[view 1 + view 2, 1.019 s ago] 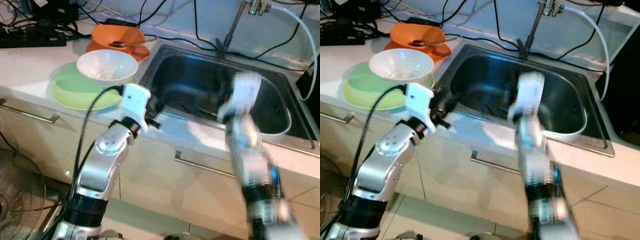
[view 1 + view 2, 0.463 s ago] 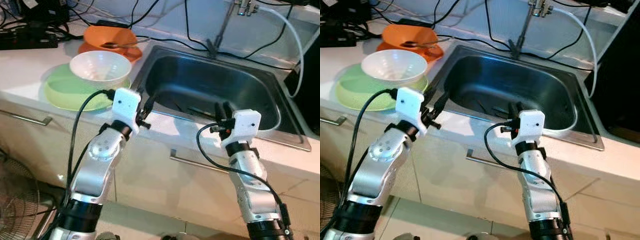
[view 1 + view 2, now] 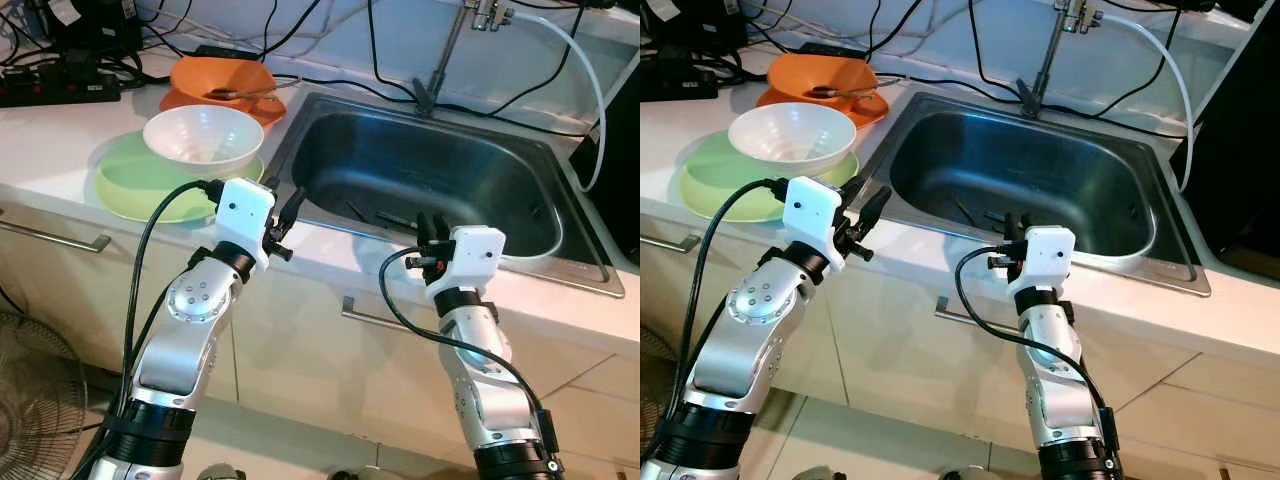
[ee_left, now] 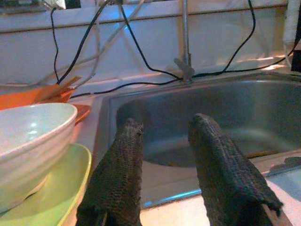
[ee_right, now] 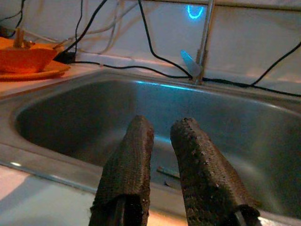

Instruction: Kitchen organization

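Left eye view: left gripper (image 3: 287, 208) and right gripper (image 3: 431, 227), both slightly parted and empty, poised at the steel sink (image 3: 330, 130) rim, white bowl (image 3: 203, 137) on green plate (image 3: 130, 185) beside the left gripper; right wrist view adds utensils (image 5: 171, 173) lying on the basin floor beyond its fingers

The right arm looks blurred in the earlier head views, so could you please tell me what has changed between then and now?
The right gripper has come down from over the sink and now sits steady at its front rim, holding nothing, jaws slightly apart. The left gripper stays at the sink's left front corner, jaws apart and empty. The white bowl on the green plate and the orange bowl kept their places.
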`<state>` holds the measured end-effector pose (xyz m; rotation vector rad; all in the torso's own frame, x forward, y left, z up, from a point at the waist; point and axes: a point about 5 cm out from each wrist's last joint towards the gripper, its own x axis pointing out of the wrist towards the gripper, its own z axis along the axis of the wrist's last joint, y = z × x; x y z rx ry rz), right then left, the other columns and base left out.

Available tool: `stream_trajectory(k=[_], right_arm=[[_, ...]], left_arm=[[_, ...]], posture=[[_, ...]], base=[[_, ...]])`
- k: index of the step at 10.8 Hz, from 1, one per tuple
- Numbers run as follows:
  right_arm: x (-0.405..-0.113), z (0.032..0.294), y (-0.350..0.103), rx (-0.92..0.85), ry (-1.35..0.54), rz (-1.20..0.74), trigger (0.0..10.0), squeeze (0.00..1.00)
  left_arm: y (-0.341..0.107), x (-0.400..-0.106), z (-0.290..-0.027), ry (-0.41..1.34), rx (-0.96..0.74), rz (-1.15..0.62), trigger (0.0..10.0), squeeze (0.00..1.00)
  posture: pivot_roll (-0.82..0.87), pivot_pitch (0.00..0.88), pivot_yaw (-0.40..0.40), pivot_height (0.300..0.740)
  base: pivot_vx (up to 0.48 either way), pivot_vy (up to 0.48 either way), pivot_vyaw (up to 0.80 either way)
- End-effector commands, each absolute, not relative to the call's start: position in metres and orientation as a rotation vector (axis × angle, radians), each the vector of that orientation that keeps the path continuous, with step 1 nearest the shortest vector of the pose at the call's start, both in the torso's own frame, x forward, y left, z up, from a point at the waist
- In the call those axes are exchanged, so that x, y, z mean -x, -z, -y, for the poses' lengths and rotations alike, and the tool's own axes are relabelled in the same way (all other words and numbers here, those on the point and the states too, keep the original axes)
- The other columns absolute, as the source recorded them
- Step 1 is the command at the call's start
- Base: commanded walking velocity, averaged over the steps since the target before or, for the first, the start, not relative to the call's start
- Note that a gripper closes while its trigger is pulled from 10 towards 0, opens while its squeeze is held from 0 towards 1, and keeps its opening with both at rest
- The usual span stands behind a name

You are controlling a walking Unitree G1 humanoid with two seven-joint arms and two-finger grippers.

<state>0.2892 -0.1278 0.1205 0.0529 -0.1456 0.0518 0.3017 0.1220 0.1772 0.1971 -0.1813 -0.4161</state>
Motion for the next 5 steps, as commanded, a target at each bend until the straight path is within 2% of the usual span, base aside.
stream_trajectory(k=[1, 5], right_arm=[[-0.29, 0.129, -0.119, -0.045, -0.039, 0.138, 10.0, 0.0], [-0.29, 0.111, -0.111, -0.1, -0.039, 0.113, 10.0, 0.0]], left_arm=[[-0.178, -0.299, -0.12, 0.431, -0.21, 0.182, 10.0, 0.0], [-0.184, -0.296, -0.132, 0.441, -0.261, 0.168, 10.0, 0.0]], posture=[[0.04, 0.0, -0.085, 0.719], [0.1, 0.0, -0.04, 0.719]], base=[[0.0, 0.0, 0.0], [0.0, 0.0, 0.0]])
